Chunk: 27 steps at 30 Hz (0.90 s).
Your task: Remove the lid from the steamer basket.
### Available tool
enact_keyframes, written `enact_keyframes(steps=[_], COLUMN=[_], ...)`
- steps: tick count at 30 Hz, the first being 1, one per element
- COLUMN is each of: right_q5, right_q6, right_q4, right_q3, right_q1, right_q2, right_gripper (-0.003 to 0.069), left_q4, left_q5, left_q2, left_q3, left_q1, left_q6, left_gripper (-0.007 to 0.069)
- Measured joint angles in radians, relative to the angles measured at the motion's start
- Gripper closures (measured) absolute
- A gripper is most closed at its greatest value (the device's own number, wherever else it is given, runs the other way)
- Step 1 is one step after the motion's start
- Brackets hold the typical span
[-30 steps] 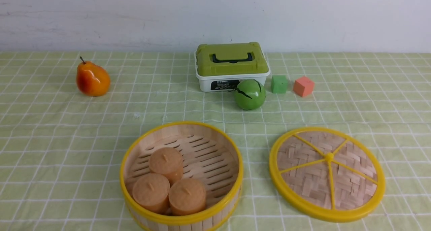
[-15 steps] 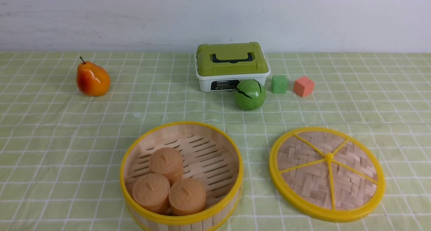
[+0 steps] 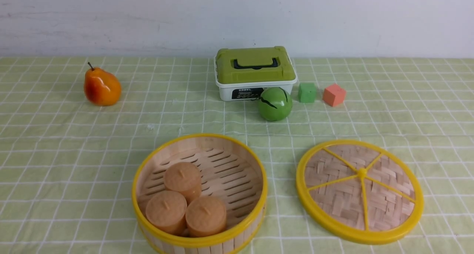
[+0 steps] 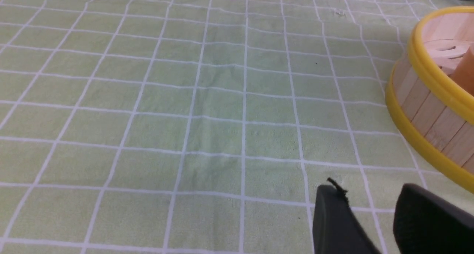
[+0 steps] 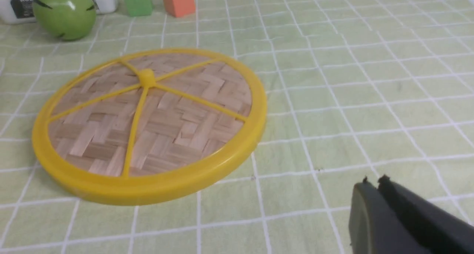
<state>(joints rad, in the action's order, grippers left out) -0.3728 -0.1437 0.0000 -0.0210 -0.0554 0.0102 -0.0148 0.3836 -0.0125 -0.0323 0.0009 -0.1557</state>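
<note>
On the checked green cloth (image 3: 74, 143) near my side of the table, I see the steamer basket (image 3: 200, 239) standing uncovered, three tan buns (image 3: 183, 177) grouped on its slotted floor. Its lid (image 3: 360, 191) lies flat on the cloth to the right, just beside the basket but not touching it, knob and spokes facing up.

I judge the task's one step done: the lid is off and set down, and nothing is being carried. What I would call for next is only keeping both arms clear of the basket and lid; no fresh grasp looks necessary.

Neither arm appears in the front view. From the left wrist camera I see the left gripper (image 4: 364, 206) low over bare cloth near the basket's wall, its two dark fingers parted with cloth visible between them, holding nothing. From the right wrist camera the right gripper (image 5: 374, 181) sits over the cloth near the lid, its fingertips pressed together with no gap, also empty.

Hard to read: both grippers are cut off at the frame edge, so I see only their tips. The basket's near wall runs off the front view's lower edge, and the left wrist view catches just a slice of its rim.
</note>
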Motion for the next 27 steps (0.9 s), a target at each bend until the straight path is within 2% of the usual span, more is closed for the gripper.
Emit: enact_keyframes(steps=[27], right_q5=[-0.015], right_q6=[-0.010], right_q4=[0.000], right_q3=[0.004], right_q1=[0.005], right_q2=[0.000], right_gripper=[0.0615], left_q4=[0.000], left_q5=[0.000], left_q2=[0.000], left_q3=[0.000], left_q1=[0.000], left_q6=[0.000], left_gripper=[0.0386])
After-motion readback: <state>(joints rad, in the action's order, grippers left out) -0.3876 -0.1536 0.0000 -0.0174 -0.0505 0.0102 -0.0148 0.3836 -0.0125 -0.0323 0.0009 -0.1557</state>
